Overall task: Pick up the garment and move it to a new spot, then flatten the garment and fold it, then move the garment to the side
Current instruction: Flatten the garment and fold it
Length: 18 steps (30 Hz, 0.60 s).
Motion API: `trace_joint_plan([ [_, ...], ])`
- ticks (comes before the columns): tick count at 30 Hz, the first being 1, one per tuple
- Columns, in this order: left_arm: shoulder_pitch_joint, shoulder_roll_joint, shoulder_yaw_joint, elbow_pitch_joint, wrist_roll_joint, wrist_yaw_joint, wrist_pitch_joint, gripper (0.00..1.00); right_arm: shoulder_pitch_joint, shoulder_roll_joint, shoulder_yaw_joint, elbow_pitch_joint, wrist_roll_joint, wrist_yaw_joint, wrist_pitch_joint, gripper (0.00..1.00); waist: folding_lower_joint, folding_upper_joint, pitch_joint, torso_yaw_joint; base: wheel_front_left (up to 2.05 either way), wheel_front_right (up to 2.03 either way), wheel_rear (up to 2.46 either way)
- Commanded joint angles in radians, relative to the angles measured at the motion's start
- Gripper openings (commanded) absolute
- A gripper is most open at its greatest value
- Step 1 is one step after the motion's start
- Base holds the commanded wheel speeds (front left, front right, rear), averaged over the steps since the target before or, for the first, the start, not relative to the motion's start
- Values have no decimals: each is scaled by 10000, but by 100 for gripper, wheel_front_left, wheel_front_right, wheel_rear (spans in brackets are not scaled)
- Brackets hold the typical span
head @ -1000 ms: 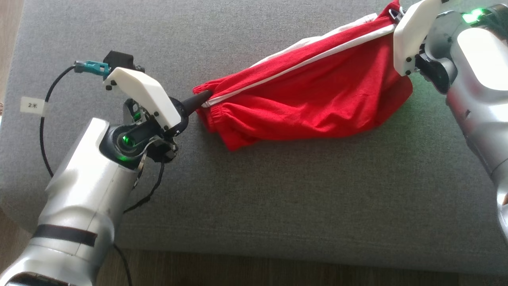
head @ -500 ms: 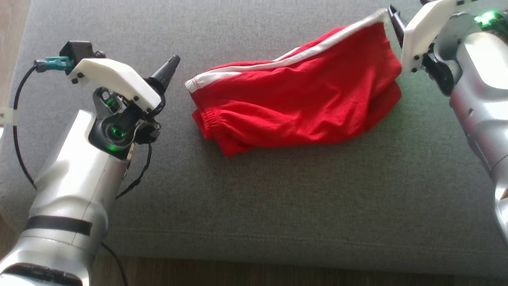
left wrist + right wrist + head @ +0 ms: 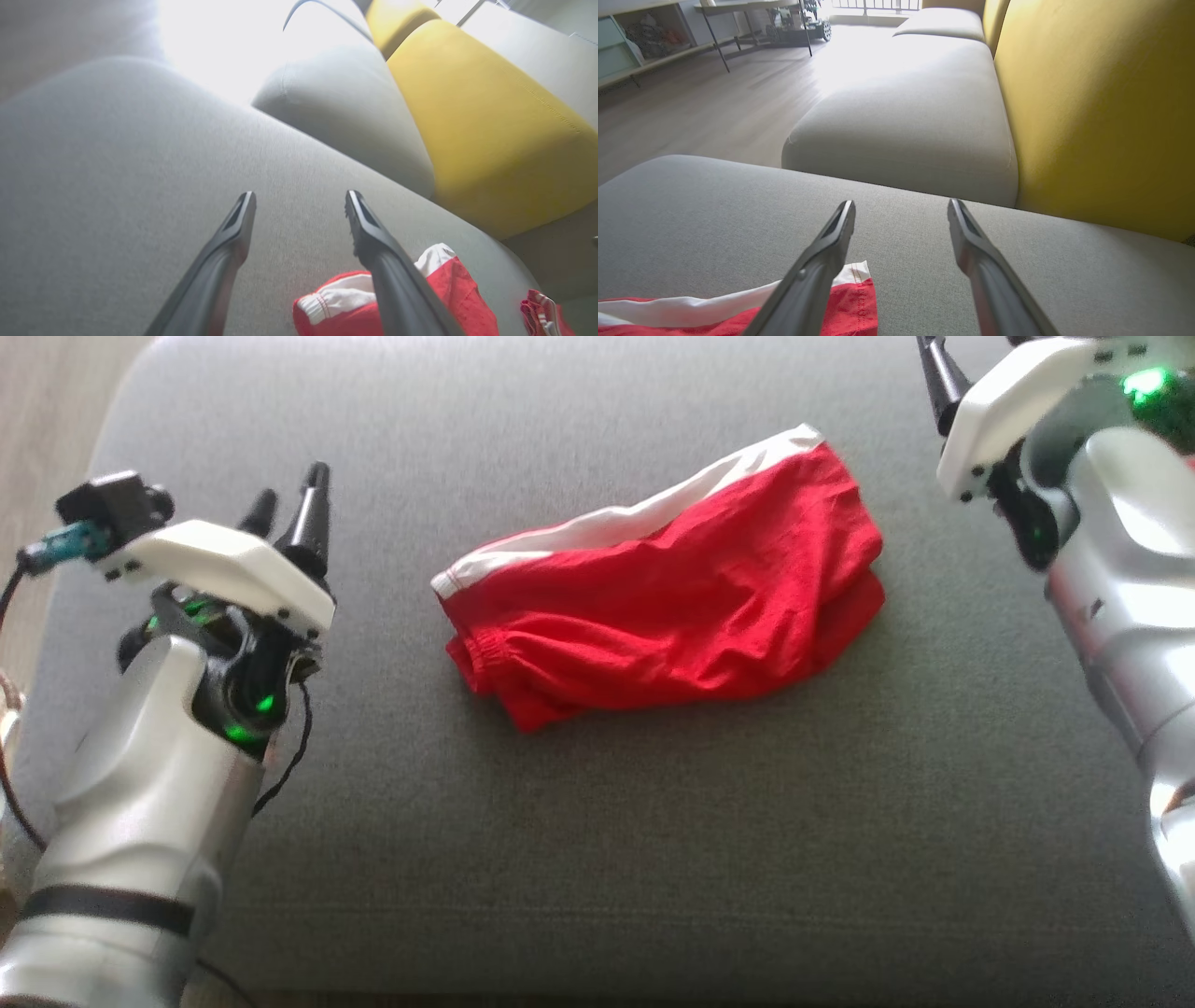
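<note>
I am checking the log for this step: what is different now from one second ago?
The left gripper released the waistband end of the red shorts and drew back from them; the right gripper released the other end and pulled away. The shorts sagged from stretched to lying loose. Unchanged: they remain on the grey cushion, still crumpled.

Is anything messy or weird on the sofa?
The red shorts lie bunched and slanted on the grey cushion, wrinkled rather than flat. Nothing looks torn or spilled.
</note>
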Motion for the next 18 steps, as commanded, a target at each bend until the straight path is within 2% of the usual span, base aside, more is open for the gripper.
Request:
trace_joint_plan([
  [1, -143, 574, 198, -550, 445, 27, -700, 100, 274, -14, -42, -334, 56, -4, -383, 100, 0, 0, -406, -77, 0, 0, 0],
  [2, -143, 574, 198, -550, 445, 27, -700, 100, 274, -14, -42, -334, 56, -4, -383, 100, 0, 0, -406, -77, 0, 0, 0],
  [5, 340, 729, 103, -1109, 1050, 256, -1669, 100, 646, -220, -189, -551, 81, -4, -781, 100, 0, 0, -787, -123, 0, 0, 0],
  [10, 1493, 850, 352, -2505, 2098, 1009, -2180, 100, 1398, -597, -476, -1164, -441, -4, -1078, 100, 0, 0, -1251, -241, 0, 0, 0],
  [14, 2753, 628, 1132, -4212, 3316, 1633, -2206, 100, 2483, -957, -1708, -2730, -1288, -4, -1095, 100, 0, 0, -1430, -372, 0, 0, 0],
  [18, 4081, 198, 1764, -5637, 4697, 1888, -2209, 100, 4467, -831, -3621, -4677, -2530, -4, -1097, 100, 0, 0, -1482, -466, 0, 0, 0],
])
